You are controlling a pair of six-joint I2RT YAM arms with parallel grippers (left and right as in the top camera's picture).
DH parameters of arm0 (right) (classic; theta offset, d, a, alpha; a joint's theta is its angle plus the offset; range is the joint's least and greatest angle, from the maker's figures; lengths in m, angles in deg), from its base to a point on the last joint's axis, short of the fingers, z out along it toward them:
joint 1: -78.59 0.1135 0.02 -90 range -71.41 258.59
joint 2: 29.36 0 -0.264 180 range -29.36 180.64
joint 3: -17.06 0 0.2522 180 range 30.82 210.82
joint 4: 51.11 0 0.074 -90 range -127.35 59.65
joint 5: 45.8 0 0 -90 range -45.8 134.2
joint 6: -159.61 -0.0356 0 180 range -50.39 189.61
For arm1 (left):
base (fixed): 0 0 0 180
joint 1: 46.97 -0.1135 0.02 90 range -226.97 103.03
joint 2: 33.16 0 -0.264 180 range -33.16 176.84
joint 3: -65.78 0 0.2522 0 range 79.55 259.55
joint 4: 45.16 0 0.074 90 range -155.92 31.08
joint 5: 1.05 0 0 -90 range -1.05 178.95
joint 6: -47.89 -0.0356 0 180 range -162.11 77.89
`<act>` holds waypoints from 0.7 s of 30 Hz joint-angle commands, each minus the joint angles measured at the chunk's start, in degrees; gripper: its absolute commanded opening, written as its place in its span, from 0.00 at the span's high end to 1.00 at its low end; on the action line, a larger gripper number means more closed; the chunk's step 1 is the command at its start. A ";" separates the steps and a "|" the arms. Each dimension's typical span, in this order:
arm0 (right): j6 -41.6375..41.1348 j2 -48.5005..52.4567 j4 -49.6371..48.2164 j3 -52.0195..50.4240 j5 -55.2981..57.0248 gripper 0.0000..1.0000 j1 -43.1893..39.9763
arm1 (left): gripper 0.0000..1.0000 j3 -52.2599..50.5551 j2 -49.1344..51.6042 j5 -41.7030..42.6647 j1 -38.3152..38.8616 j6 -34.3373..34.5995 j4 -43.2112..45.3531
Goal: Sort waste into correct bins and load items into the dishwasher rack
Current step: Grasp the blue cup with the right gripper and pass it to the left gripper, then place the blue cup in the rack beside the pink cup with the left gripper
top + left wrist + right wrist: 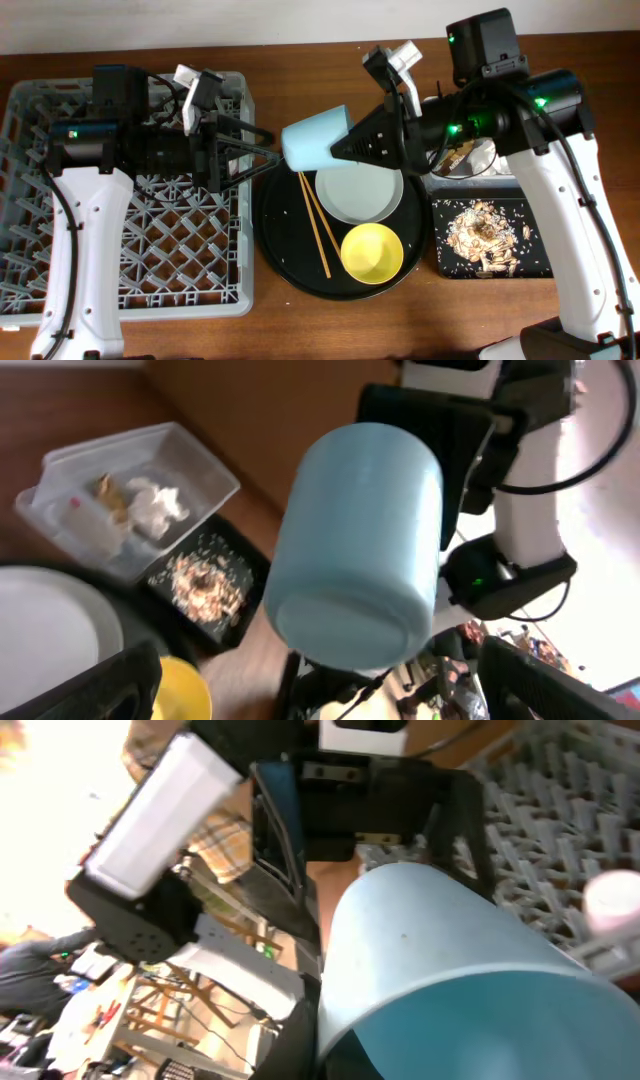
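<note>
Above the middle of the desk [330, 325], near the centre of the overhead frame, I have the light-blue cup [315, 138] held sideways in the air, my right hand [347, 143] clamped on its rim. My left hand [277, 146] sits just left of the cup's base, fingers spread apart. Lower down, the plate [360, 192], yellow bowl [372, 252] and chopsticks [317, 225] rest on the round black tray [280, 250]. The dishwasher rack [180, 250] fills the left.

A brown wooden table [330, 335] is bordered on its far side by a pale strip [280, 18]. Beyond it, blurred workshop clutter [90, 1010] is washed by bright light.
</note>
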 commanded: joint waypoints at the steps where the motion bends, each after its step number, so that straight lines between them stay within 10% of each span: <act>1: 1.88 0.02 0.09 0.02 -5.77 0.96 0.46 | 0.01 0.57 -0.50 4.59 2.49 -3.65 0.20; 7: 2.97 0.17 0.00 0.02 -2.43 0.96 3.74 | 0.06 0.57 -0.50 4.76 7.48 -3.61 3.17; 12: 2.95 0.17 0.00 0.02 -1.55 0.95 3.72 | 0.62 0.57 -0.50 4.55 7.48 -3.63 3.41; 15: 2.93 0.17 -0.42 0.04 -1.57 0.58 2.80 | 0.63 0.57 -0.52 0.83 6.97 -3.15 3.28; 18: 2.93 0.17 3.48 0.04 0.94 0.24 -5.11 | 0.62 0.57 -0.52 -22.53 3.08 4.57 1.16; 21: 2.93 0.17 10.21 0.04 17.44 0.21 -9.16 | 0.62 0.57 -0.50 -56.19 -0.15 20.15 -2.25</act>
